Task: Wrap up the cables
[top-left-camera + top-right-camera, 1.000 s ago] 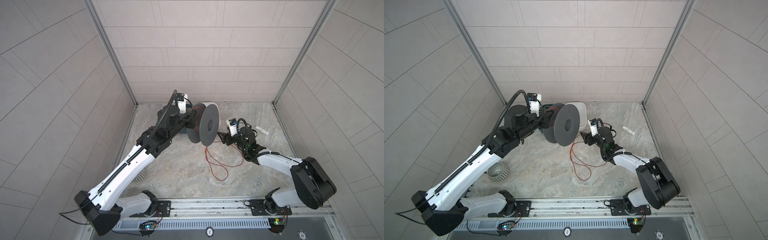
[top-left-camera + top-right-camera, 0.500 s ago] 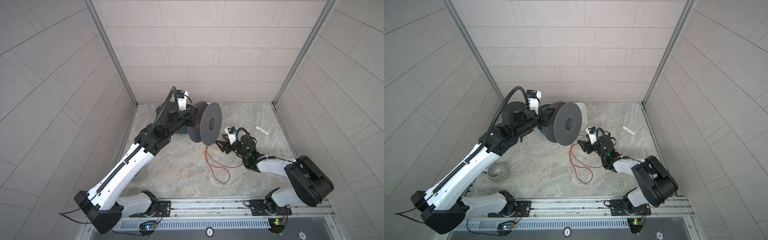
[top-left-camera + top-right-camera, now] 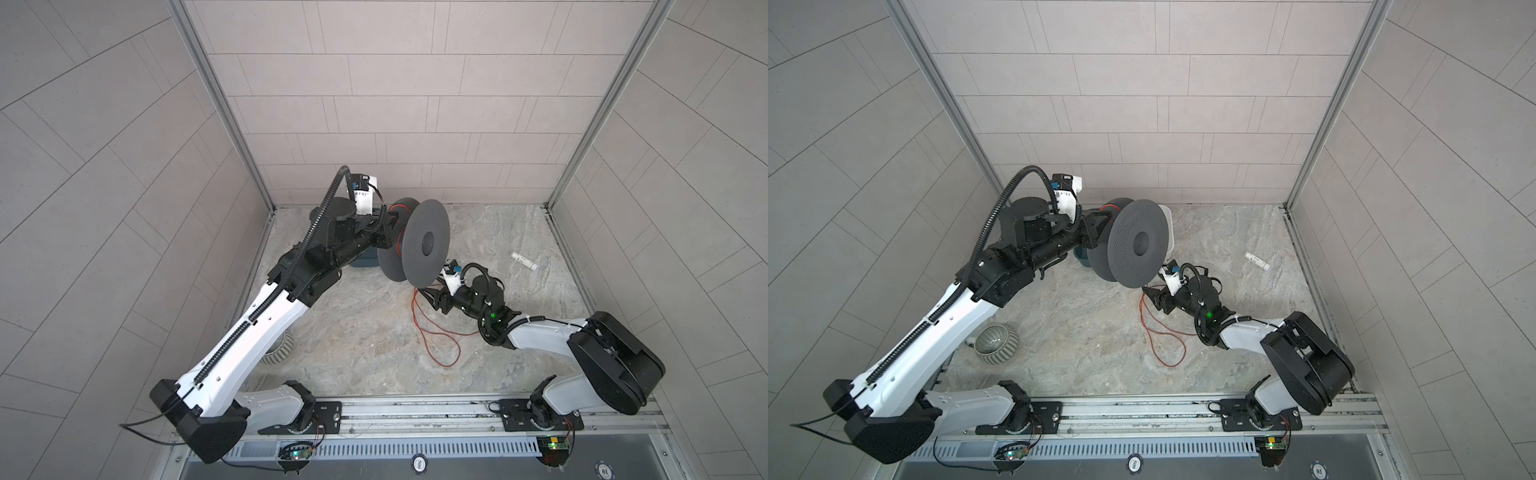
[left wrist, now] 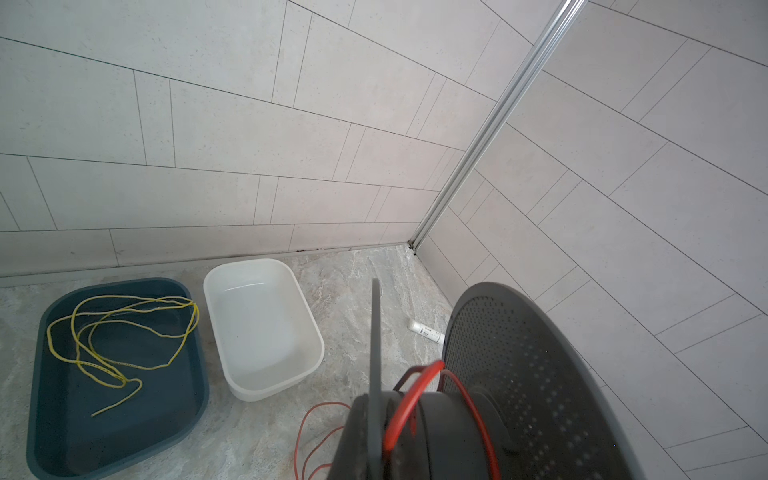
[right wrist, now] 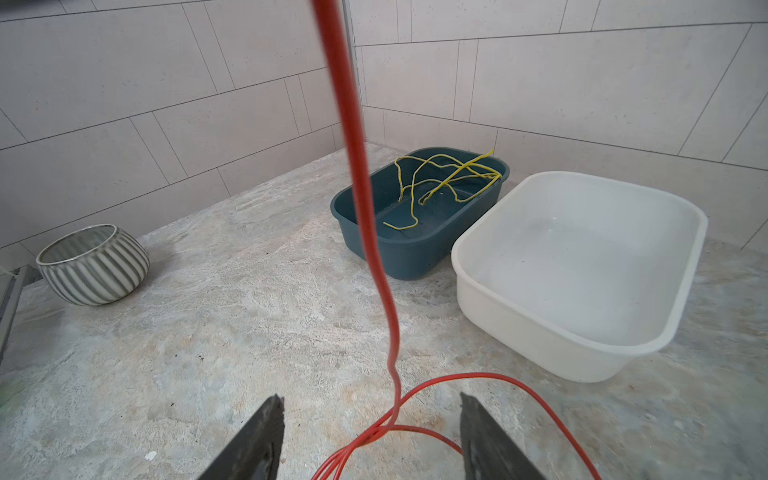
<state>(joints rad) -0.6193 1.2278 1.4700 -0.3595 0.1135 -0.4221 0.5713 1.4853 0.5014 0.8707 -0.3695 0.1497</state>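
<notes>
Over the tabletop (image 3: 357, 332) my left claw (image 3: 1096, 226) is clamped tight on the big grey spool (image 3: 428, 243), holding it up in the air with a few red turns on the hub. My right claw (image 5: 370, 399) sits low by the spool's rim, fingers (image 5: 257, 440) spread wide and gripping nothing, and the thin red-orange cable (image 5: 376, 257) drops from the spool between them into loose loops on the tabletop.
</notes>
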